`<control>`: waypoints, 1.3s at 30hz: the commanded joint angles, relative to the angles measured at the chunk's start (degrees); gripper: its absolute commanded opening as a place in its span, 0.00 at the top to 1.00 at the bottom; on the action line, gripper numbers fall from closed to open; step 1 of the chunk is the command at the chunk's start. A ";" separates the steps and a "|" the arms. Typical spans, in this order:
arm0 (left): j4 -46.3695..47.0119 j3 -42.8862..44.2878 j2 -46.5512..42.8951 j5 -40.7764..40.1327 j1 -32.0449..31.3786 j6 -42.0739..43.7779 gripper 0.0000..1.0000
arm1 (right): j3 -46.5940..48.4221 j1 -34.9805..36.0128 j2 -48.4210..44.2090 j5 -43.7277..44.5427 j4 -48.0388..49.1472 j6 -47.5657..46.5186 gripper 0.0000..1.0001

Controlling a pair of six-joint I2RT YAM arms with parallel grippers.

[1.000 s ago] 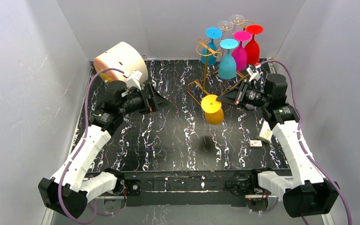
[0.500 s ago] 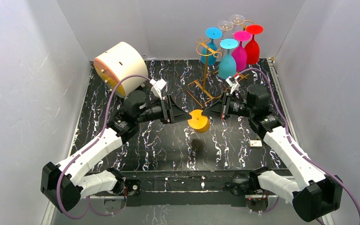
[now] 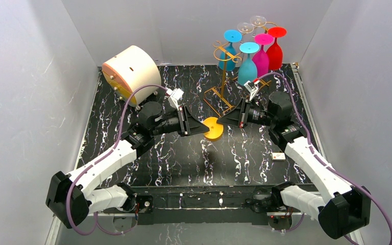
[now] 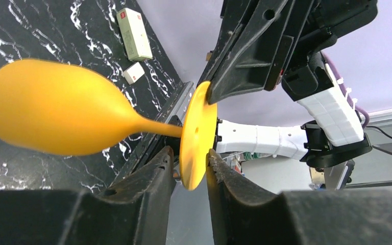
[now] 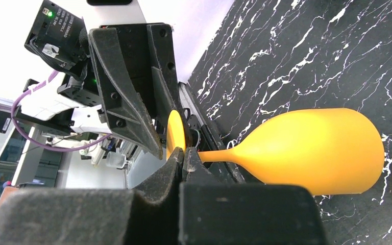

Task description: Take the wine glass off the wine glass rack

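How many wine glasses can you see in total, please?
7. Six hang on the rack: blue, teal, pink, red and two clear ones. The yellow one is in the right claw. Others may be hidden.

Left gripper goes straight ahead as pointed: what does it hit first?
The left gripper straddles the yellow wine glass foot, so probably that; right behind it, the right gripper pinching the same foot head-on.

A cream drum (image 3: 131, 73) with an orange face lies on its side at the back left of the black marbled table (image 3: 184, 153). At the right, a small white box (image 4: 132, 73) lies near a longer carton (image 4: 135, 41).
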 commanded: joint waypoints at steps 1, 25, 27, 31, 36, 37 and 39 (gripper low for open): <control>6.93 -0.88 0.92 1.56 -1.04 -2.35 0.78 | -0.26 0.41 -0.20 -2.02 4.58 0.38 0.99; -2.49 0.43 -4.91 0.37 -1.40 11.47 1.00 | 1.80 1.19 0.22 -9.35 -0.65 -1.82 0.47; -0.90 -0.10 -5.09 0.28 -1.40 10.67 1.00 | 1.51 2.03 -0.21 -10.16 0.65 -1.73 0.48; 1.79 -0.95 -5.49 0.11 -1.40 9.27 1.00 | 1.21 4.22 0.14 -10.04 2.01 -2.12 0.56; 2.26 -0.95 -5.62 0.41 -1.40 8.64 1.00 | 0.90 6.77 0.95 -8.55 5.13 -1.45 0.81; 1.63 -0.78 -5.83 0.21 -1.40 9.03 1.00 | 0.87 6.85 0.85 -8.35 5.25 -2.02 0.86; 0.49 -0.71 -6.35 -0.02 -1.40 9.73 1.00 | 0.61 6.90 0.28 -7.14 5.99 -2.49 0.98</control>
